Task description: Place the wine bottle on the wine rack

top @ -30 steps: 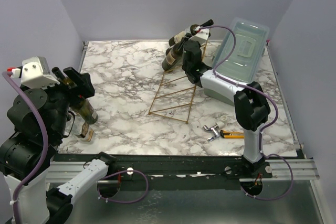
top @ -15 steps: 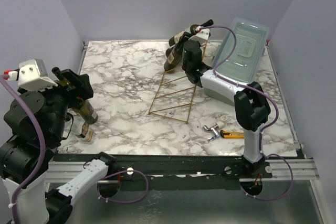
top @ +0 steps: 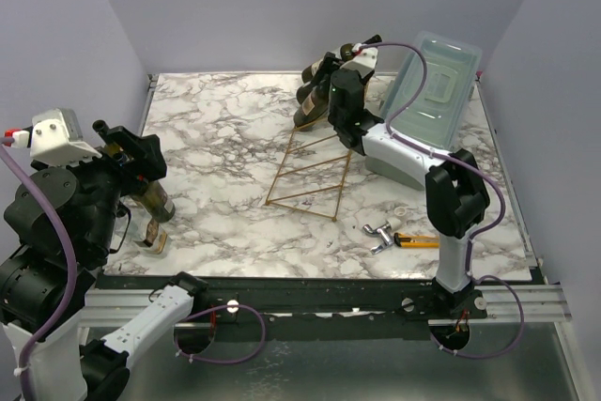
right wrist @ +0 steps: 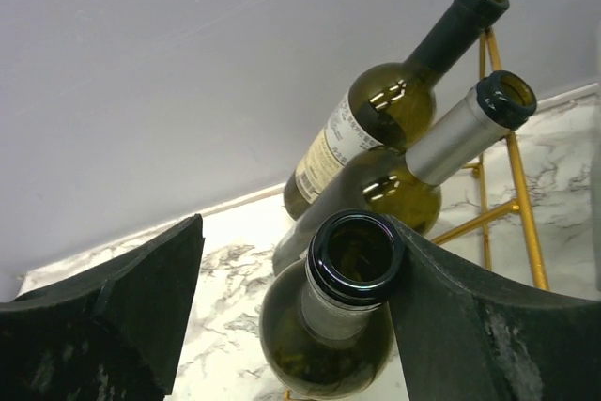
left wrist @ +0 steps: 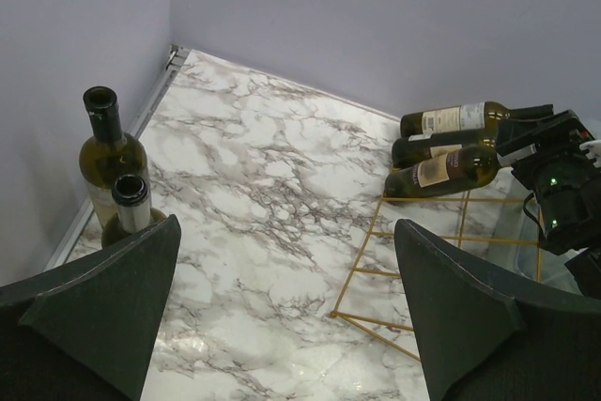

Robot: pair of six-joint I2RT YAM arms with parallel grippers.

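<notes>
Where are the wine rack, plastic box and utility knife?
wine rack (right wrist: 528,232), right wrist view, gold side rail.
plastic box (top: 437,82), top view, middle of lid.
utility knife (top: 420,240), top view, yellow handle.

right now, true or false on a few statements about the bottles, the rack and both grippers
1. Three wine bottles lie on the wine rack. True.
2. The right gripper is shut tight on a bottle neck. False: its jaws stand open around the lowest bottle at its neck.
3. Two upright bottles stand near the left gripper. True.
4. The left gripper holds a bottle. False: it is open and empty.
5. The plastic box sits left of the rack. False: it is on the rack's right.
</notes>
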